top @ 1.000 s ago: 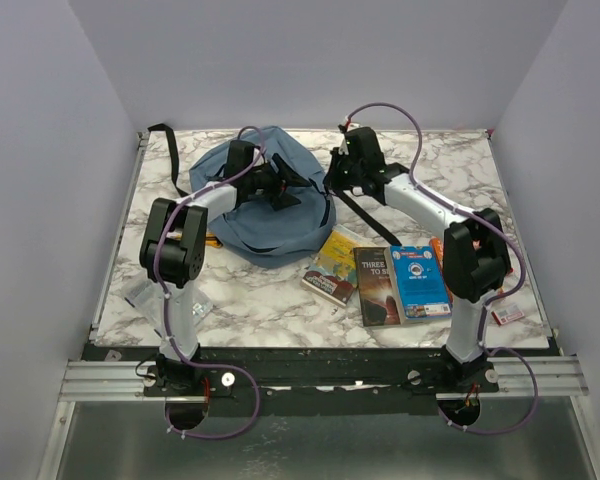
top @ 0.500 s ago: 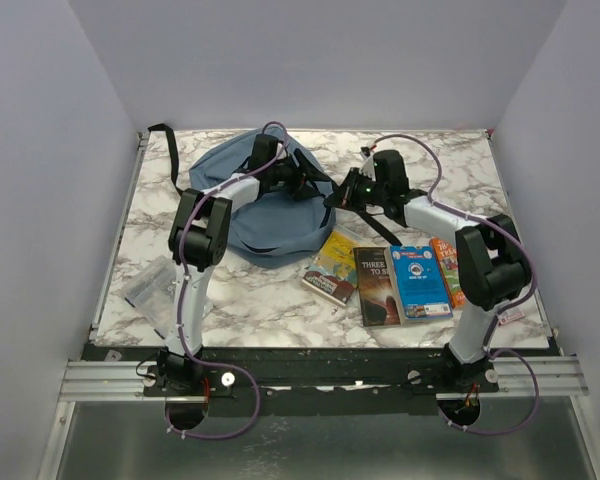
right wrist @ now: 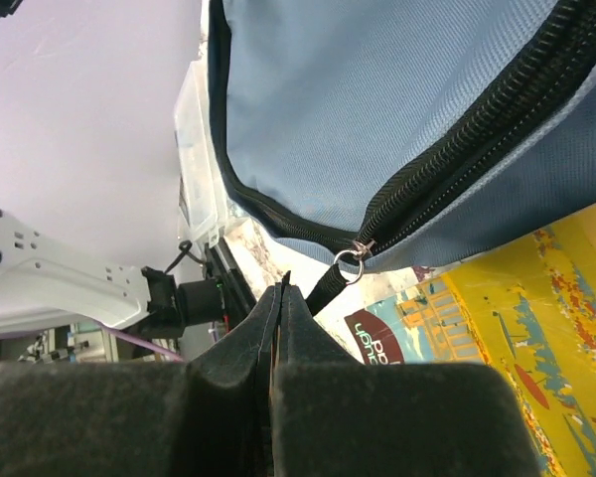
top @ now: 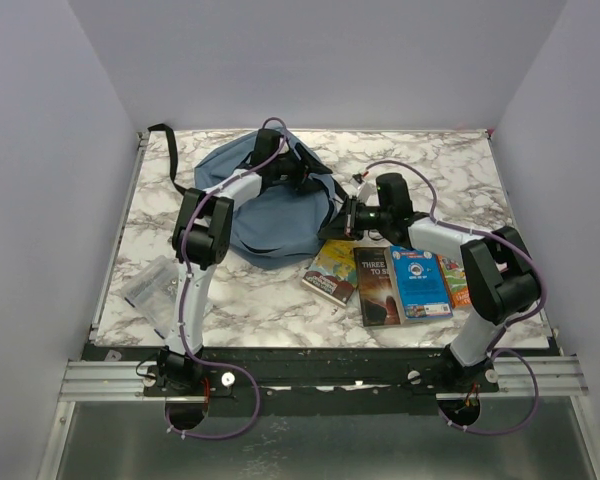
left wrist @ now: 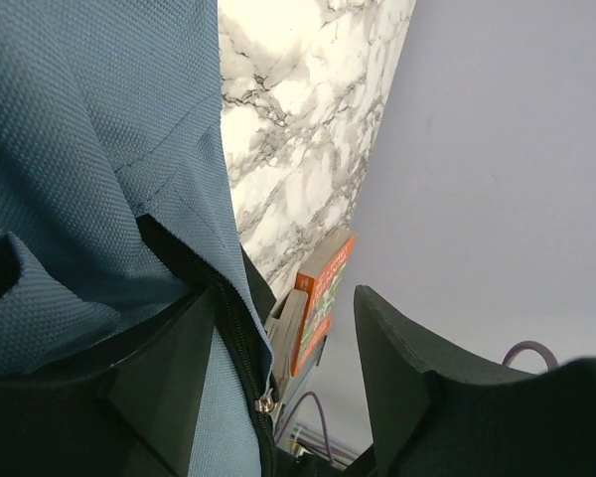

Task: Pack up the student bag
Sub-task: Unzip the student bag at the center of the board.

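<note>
your right fingers (right wrist: 228, 343) pressed together on zip pull (right wrist: 323, 286); student bag (top: 270, 218) lies left of them, zip line running away. your left fingers (left wrist: 407, 397) spread at bag rim.

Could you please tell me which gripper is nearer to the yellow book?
Right. The right gripper sits just beyond the far edge of the yellow book, at the near right edge of the bag. The left gripper is farther back, over the bag's top.
</note>
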Controlling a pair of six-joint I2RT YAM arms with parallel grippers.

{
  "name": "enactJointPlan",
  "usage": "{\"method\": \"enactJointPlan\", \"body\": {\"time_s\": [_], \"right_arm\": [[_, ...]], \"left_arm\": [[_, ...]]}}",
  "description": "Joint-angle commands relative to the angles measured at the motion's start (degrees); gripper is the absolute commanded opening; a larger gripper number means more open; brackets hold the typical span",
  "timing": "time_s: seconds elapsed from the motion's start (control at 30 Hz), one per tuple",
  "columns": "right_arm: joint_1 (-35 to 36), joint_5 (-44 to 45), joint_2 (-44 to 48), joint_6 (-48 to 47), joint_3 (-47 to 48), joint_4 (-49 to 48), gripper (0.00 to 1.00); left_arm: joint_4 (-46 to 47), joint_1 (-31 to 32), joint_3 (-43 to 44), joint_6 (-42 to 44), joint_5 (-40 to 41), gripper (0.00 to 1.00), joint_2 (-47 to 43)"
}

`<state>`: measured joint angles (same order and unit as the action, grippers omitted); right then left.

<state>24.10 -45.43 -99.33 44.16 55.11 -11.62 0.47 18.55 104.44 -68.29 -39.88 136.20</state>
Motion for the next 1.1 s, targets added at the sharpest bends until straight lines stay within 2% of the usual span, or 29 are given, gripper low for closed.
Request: {"method": "enactJointPlan", "body": {"time_s": [0.0, 0.07, 0.37, 0.47, 0.6, 0.67, 0.8, 0.93, 1.07], "right_arm": [[0.67, -6.85, 1.01, -1.53, 1.11, 3.47, 0.01], [0.67, -3.86, 0.96, -4.61, 3.59, 9.11, 0.01], [0.69, -1.18, 0.14, -5.45, 5.55, 10.88, 0.01], [0.69, -3.80, 0.80, -5.22, 6.09, 13.42, 0.17], [0.64, -3.12, 3.33, -9.24, 6.80, 19.18, 0.21], [0.69, -2.43, 3.84, -9.68, 6.51, 19.80, 0.21], [0.69, -0.14, 5.55, -9.63, 4.23, 18.03, 0.26], [0.07, 5.18, 8.57, -5.78, -0.29, 13.16, 0.37], [-2.77, 7.00, 9.50, 3.16, -4.83, 5.59, 0.39]], "left_arm": [[1.47, -0.35, 0.59, 2.45, 1.02, 0.62, -2.03], [1.46, -0.35, -1.88, 4.76, 0.12, 0.65, -5.96], [1.28, -0.09, -19.87, 7.45, -8.63, 0.73, -25.08], [0.93, 0.69, -27.07, 11.21, -10.65, 0.75, -31.98], [-2.42, 1.84, -35.14, 17.66, -11.09, 0.74, -39.23], [-6.92, 3.31, -37.91, 22.81, -8.22, 0.72, -42.12], [-17.59, 7.80, -39.47, 33.15, 3.68, 0.70, -46.90], [-20.05, 10.55, -40.37, 34.85, 11.44, 0.63, -49.91], [-22.79, 12.59, -38.66, 33.24, 20.84, 0.57, -51.70]]}}
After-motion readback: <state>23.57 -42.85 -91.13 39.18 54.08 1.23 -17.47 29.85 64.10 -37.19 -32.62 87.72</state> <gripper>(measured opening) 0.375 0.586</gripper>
